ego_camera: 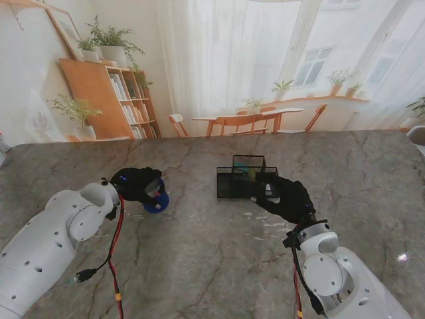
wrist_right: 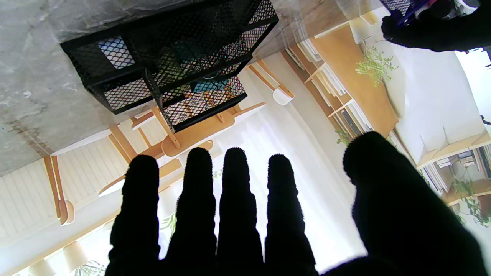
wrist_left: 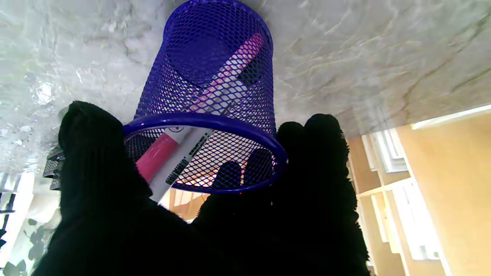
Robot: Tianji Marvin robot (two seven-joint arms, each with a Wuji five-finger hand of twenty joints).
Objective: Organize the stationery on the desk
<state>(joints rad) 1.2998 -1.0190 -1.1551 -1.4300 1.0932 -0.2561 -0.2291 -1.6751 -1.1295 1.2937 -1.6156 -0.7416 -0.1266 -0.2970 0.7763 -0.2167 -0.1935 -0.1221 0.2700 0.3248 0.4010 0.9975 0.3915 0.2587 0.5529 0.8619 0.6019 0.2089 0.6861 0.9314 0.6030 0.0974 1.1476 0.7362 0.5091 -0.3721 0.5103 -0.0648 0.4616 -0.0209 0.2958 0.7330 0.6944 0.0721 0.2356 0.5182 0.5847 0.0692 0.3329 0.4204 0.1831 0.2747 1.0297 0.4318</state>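
From the stand, the marble table [ego_camera: 199, 266] was seen to run wide, with bare room left on the near side and toward the far edge. The left hand [ego_camera: 136, 184] was set on the left against the blue mesh pen cup [ego_camera: 157, 199]; the right hand [ego_camera: 287, 198] was placed just beside the black mesh organizer [ego_camera: 240, 181] near the middle, on its near right.

In the left wrist view, the blue mesh pen cup [wrist_left: 215, 99] was clamped between thumb and fingers [wrist_left: 318, 153] at its rim, with a pink and white marker [wrist_left: 215, 111] leaning inside it.

In the right wrist view, the right hand [wrist_right: 245, 222] was held flat, its fingers [wrist_right: 199, 184] straight and slightly apart, with nothing held. The black mesh organizer [wrist_right: 172, 57] lay beyond the fingertips, apart from them.
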